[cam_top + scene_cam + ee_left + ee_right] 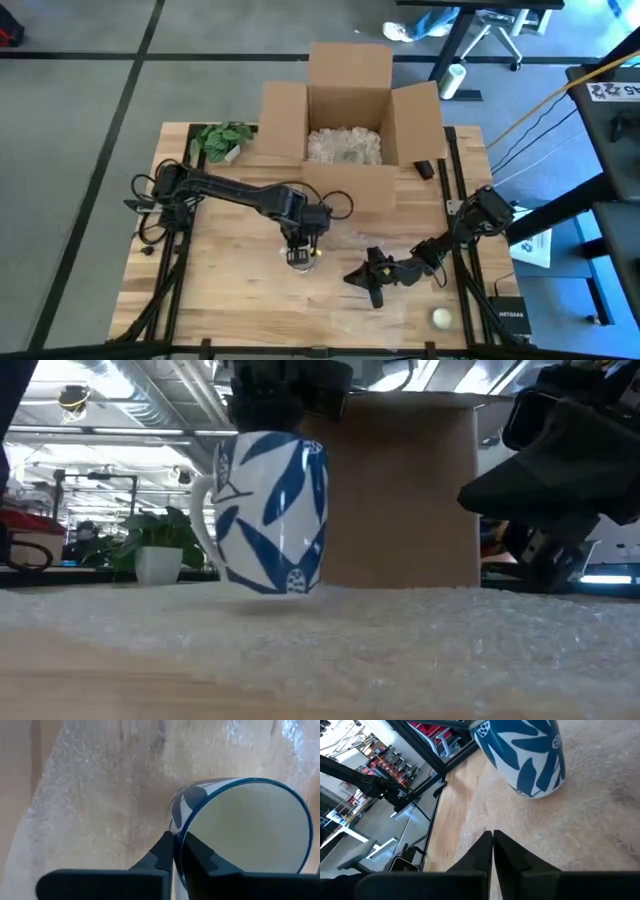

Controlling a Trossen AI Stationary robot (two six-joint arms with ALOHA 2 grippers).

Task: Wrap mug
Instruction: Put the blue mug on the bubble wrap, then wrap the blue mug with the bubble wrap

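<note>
high: angled down over my whole table (230, 300) and both arms | low: tabletop level, facing the room, close to mug (268, 512) | wrists: look past my fingers, close | all four share the mug on bubble wrap (400, 640)

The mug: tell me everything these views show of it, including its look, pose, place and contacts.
The white ceramic-looking mug with blue leaf patterns has a dark blue rim, a plain pale interior and a white loop handle. It is upright, tilted slightly, and appears just clear of the sheet of clear bubble wrap spread on the wooden table, in front of the open cardboard box. The left gripper pinches its rim from above, one finger inside, one outside. The right gripper, shut, is nearby, not touching it.
</note>
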